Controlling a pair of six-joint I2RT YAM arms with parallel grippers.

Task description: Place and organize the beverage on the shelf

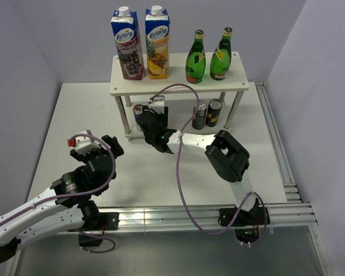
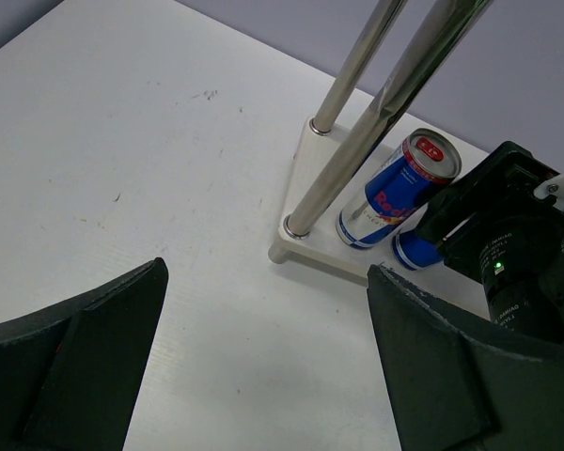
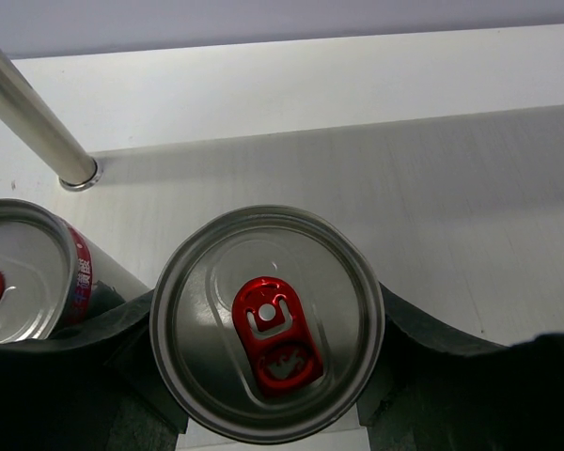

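The white shelf (image 1: 178,87) carries two green bottles (image 1: 195,57) (image 1: 221,54) on its top board. Two dark cans (image 1: 200,114) (image 1: 214,112) stand on the lower board at the right. At the lower board's left end (image 2: 305,246) stands a blue-and-silver can (image 2: 399,188) (image 1: 139,111) (image 3: 19,272). My right gripper (image 1: 155,127) (image 3: 268,324) is opening around a second blue-and-silver can (image 3: 268,324) (image 2: 415,252) right beside the first; its red-tabbed top fills the space between the fingers (image 3: 423,329). It rests on the board. My left gripper (image 1: 96,149) (image 2: 266,272) hangs open over bare table, left of the shelf.
Two tall juice cartons (image 1: 128,46) (image 1: 158,43) stand on the top board's left half. Metal shelf legs (image 2: 348,66) (image 3: 38,117) rise close to the blue cans. The right arm's cable (image 1: 181,172) loops over the table. A rail (image 1: 282,155) runs along the right edge.
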